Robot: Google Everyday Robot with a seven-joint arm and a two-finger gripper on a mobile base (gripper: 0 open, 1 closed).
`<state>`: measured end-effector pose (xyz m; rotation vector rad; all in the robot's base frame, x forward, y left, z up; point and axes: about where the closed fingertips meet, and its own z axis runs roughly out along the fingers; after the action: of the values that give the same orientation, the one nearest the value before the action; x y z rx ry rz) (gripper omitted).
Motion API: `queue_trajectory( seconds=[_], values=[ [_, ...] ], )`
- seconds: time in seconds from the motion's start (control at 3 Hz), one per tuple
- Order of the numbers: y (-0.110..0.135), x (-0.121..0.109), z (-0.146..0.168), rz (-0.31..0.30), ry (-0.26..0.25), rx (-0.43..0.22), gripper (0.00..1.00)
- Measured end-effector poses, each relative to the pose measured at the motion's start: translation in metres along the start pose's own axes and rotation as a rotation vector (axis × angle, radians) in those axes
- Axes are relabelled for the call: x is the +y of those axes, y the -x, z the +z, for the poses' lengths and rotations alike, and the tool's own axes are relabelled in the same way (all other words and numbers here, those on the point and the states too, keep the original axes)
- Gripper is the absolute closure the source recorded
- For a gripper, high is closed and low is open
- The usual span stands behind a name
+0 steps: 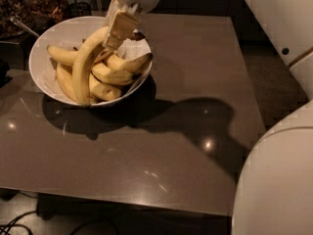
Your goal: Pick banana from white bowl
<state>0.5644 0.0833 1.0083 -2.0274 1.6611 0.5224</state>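
The long, strongly arched banana point(82, 65) stands steeply in the white bowl point(39, 50) at the table's back left. Its upper stem end is between my fingers and its lower tip is over the bowl's front rim. My gripper point(113, 37) reaches down from above over the bowl's back right part and is shut on the banana's upper end. Several shorter bananas point(117, 75) lie in the bowl beside and under it.
The bowl sits on a glossy brown table point(171, 146). My white body point(279, 180) fills the right and lower right. Dark clutter and jars point(44, 4) stand behind the bowl at the back left, with a metal utensil point(22, 26) beside it.
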Motion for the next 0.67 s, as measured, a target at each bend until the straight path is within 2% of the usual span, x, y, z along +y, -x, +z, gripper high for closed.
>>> queue_trajectory(
  seconds=[0.67],
  values=[
    [0.003, 0.038, -0.011, 0.077, -0.043, -0.048, 1.00]
  ],
)
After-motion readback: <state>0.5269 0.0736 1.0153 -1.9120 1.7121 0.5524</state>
